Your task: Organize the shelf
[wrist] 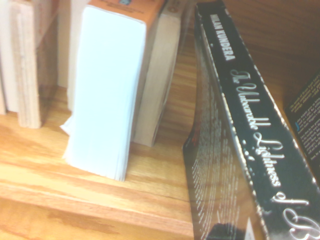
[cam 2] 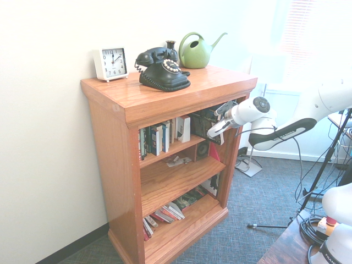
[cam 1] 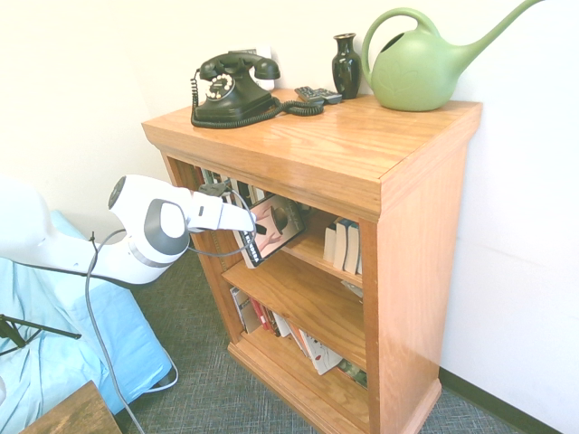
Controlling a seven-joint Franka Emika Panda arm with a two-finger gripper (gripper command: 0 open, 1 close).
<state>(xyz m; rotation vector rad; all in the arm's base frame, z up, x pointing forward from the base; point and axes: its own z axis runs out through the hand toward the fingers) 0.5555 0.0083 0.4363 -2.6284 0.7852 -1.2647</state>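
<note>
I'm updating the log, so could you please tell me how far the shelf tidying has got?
Done: a row of books stands upright on the shelf's top tier. In hand: the gripper holds a black book, tilted, at that tier. Left: loose books still lie on the bottom tier.

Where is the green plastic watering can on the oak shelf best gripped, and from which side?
Grip the green watering can by its arched handle, coming from above: the loop stands clear over the upright body, and a wall is behind.
</note>
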